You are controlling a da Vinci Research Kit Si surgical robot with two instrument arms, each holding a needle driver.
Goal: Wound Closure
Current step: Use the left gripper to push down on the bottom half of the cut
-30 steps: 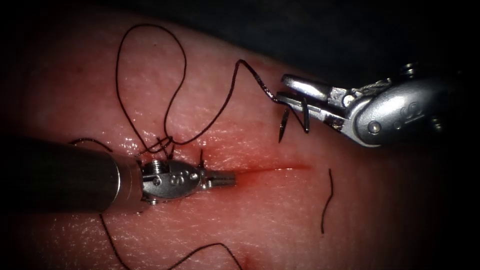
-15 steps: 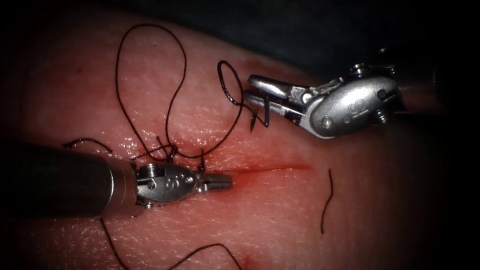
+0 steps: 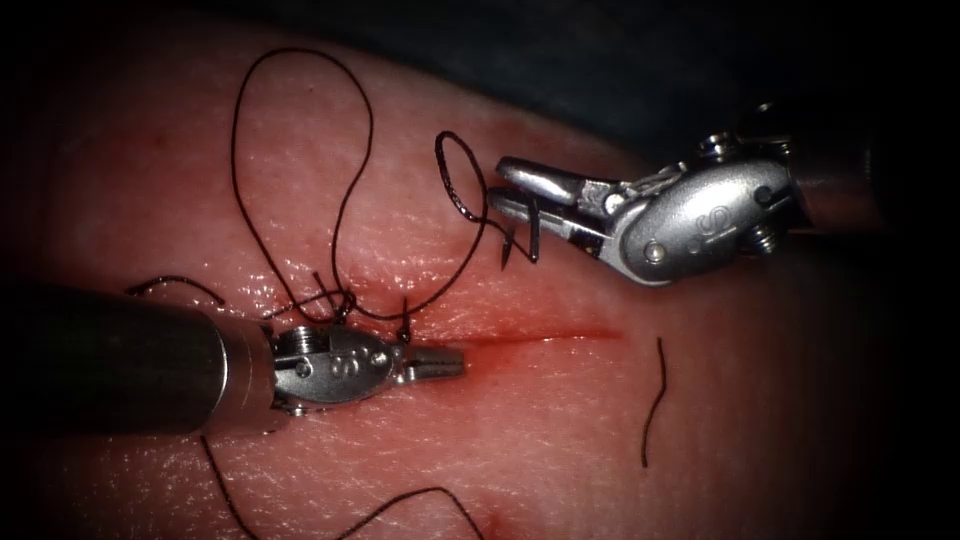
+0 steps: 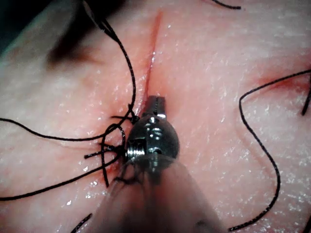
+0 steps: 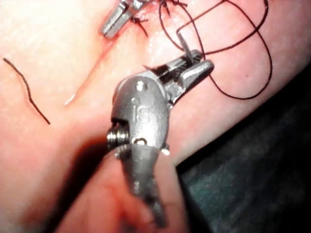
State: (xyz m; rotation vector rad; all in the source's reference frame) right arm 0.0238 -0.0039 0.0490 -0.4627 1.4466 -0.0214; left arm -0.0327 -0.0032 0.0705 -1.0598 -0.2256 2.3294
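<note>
**Trainee:** What worries you from where you sit?

**Me:** My right gripper (image 3: 510,190) is open, with the needle (image 3: 522,232) only hanging across one jaw, somewhere around mid-curve as far as I can judge, since the jaws hide the exact spot. The needle hangs clear of the tissue (image 3: 560,420), above the cut (image 3: 540,338) and not in it. My worry is the thread (image 3: 455,185): it curls in a small loop right off the jaw tips, and the long loop lies across the tissue toward the knot (image 3: 335,300). Any travel could snag that curl on the needle point or drag on the tied stitch.

**Trainee:** And the left?

**Me:** My left gripper (image 3: 440,362) lies at the cut's left end, jaws closed on nothing, tip just beside the stitch. If it drifted it could catch those short ends.

**Trainee:** That loose piece on the right?

**Me:** A cut thread end (image 3: 652,400), lying well apart.

**Trainee:** Anything changed?

**Me:** Over the last second my right arm came in leftward and the thread slackened into that curl; in the last half second, almost nothing. The left held position.
</note>
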